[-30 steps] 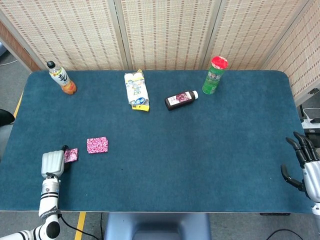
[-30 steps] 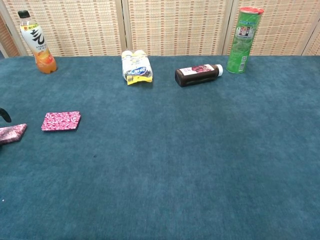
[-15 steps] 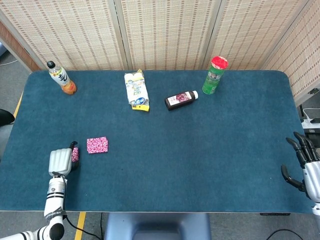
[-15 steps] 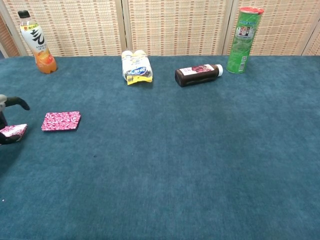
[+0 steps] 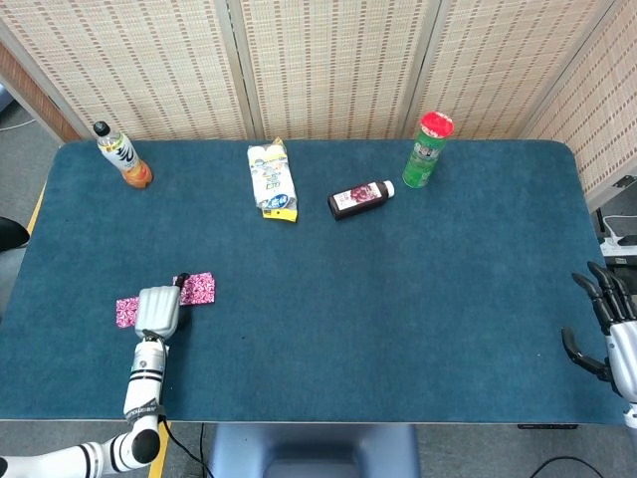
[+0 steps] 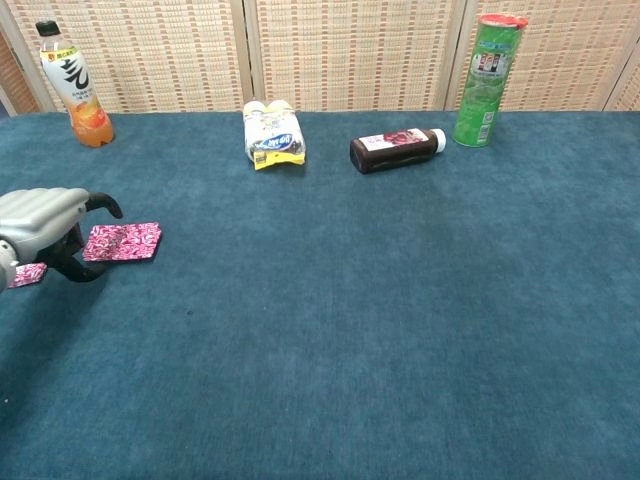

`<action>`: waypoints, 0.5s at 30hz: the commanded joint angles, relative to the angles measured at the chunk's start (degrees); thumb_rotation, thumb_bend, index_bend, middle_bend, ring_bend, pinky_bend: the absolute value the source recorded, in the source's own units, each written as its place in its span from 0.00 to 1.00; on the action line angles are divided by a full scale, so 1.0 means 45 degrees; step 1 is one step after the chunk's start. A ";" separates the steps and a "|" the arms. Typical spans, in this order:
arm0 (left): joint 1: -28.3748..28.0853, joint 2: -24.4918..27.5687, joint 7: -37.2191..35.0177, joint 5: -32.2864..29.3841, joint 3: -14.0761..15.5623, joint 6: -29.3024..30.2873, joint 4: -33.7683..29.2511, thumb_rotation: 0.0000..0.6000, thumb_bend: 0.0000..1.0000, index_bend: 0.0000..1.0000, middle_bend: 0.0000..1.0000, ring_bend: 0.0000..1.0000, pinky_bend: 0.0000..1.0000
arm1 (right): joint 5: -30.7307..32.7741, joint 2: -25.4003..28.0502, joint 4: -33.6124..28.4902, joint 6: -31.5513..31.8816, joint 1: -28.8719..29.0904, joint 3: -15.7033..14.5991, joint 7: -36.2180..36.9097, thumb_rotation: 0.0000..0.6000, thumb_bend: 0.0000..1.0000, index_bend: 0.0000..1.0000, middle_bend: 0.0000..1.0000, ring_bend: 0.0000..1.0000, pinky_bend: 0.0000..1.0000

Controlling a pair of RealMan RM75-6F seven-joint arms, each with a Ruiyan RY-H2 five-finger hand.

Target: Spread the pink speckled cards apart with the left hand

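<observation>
The left hand (image 5: pixel 157 311) hovers low between the two pink cards, its fingers (image 6: pixel 95 203) curled with nothing visibly in them, though contact with the cards is hard to judge. One card (image 5: pixel 198 288) lies just right of it, the other card (image 5: pixel 126 312) just left. The right hand (image 5: pixel 609 334) hovers at the blue surface (image 5: pixel 398 299) edge, fingers spread and empty.

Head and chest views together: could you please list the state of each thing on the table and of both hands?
Left hand: fingers curled, above the gap between the two cards; contact unclear.
Right hand: open, at the table's right edge.
Left card: flat, apart from the other.
Right card: flat.
Orange drink bottle: upright, capped.
Dark bottle: on its side, capped.
Green can: upright, red lid on.
Snack packet: lying flat.
</observation>
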 commanded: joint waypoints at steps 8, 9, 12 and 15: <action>-0.0648 -0.0594 0.0597 -0.0621 -0.0347 -0.0626 0.0931 1.00 0.30 0.21 1.00 1.00 1.00 | -0.0011 0.0033 0.0003 0.0022 -0.0013 -0.0006 0.0072 1.00 0.42 0.12 0.01 0.00 0.31; -0.0677 -0.0609 0.0623 -0.0675 -0.0379 -0.0647 0.0951 1.00 0.30 0.21 1.00 1.00 1.00 | -0.0012 0.0034 0.0006 0.0017 -0.0010 -0.0006 0.0081 1.00 0.42 0.12 0.01 0.00 0.31; -0.0774 -0.0617 0.0761 -0.0791 -0.0423 -0.0712 0.1026 1.00 0.30 0.22 1.00 1.00 1.00 | -0.0019 0.0038 0.0010 0.0014 -0.0007 -0.0009 0.0094 1.00 0.42 0.12 0.01 0.00 0.31; -0.0863 -0.0606 0.0881 -0.0965 -0.0487 -0.0809 0.1068 1.00 0.30 0.22 1.00 1.00 1.00 | -0.0021 0.0043 0.0006 0.0006 -0.0005 -0.0014 0.0100 1.00 0.42 0.12 0.01 0.00 0.31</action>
